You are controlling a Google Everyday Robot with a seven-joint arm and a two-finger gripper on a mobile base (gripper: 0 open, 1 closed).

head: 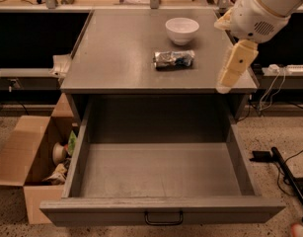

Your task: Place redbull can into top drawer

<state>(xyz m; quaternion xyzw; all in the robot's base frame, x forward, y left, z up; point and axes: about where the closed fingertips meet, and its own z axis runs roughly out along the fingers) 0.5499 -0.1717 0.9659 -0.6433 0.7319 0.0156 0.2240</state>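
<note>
The redbull can (173,59), silver with blue patches and dented, lies on its side on the grey cabinet top (116,53), just in front of the white bowl. The top drawer (161,207) is pulled fully out below, and nothing lies in it; its dark bar handle (163,217) is at the front centre. My gripper (232,68) hangs from the white arm at the upper right, over the right edge of the cabinet top. It is to the right of the can and apart from it, and holds nothing that I can see.
A white round bowl (182,30) stands behind the can. A brown cardboard box (27,157) with several small items sits on the floor left of the drawer. Cables and a dark bar (289,174) lie on the floor at the right.
</note>
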